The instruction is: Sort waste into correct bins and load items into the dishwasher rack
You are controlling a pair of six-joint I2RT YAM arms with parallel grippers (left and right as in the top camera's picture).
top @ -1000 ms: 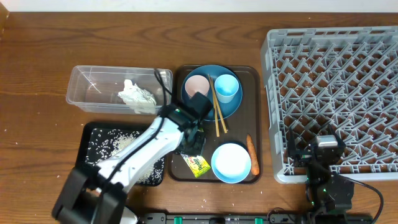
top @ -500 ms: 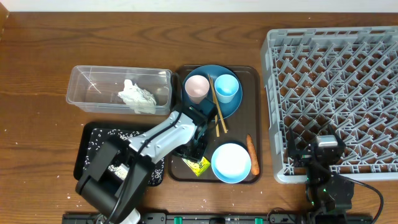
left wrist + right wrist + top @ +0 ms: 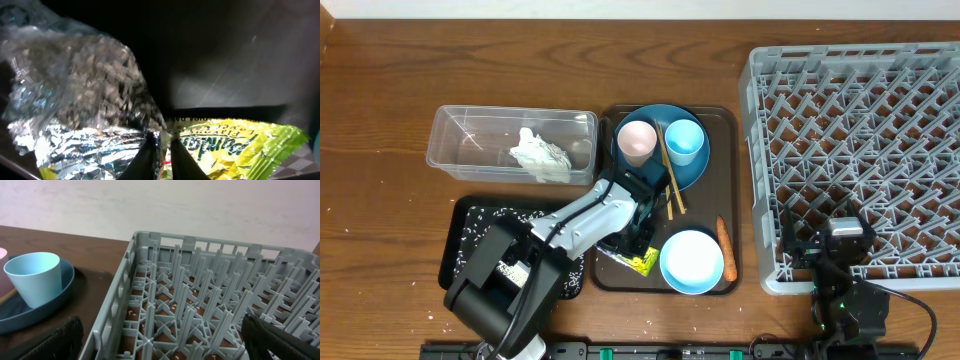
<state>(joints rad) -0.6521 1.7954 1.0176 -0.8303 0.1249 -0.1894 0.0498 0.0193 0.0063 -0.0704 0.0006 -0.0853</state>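
My left gripper is low over the brown serving tray's front left. In the left wrist view its fingers are pinched on the edge of the green-yellow wrapper, with crumpled silver foil right beside it. The wrapper lies next to the light-blue bowl. The orange carrot piece lies to the bowl's right. The pink cup, blue cup and chopsticks sit on the blue plate. My right gripper is open and empty over the grey rack.
The clear tub holds the white tissue wad. The black tray holds rice grains. The brown serving tray sits between the bins and the rack. The right wrist view shows the blue cup and the rack.
My left gripper moved almost straight down onto the wrapper and foil. The wrapper shifted slightly. The right arm has not moved.
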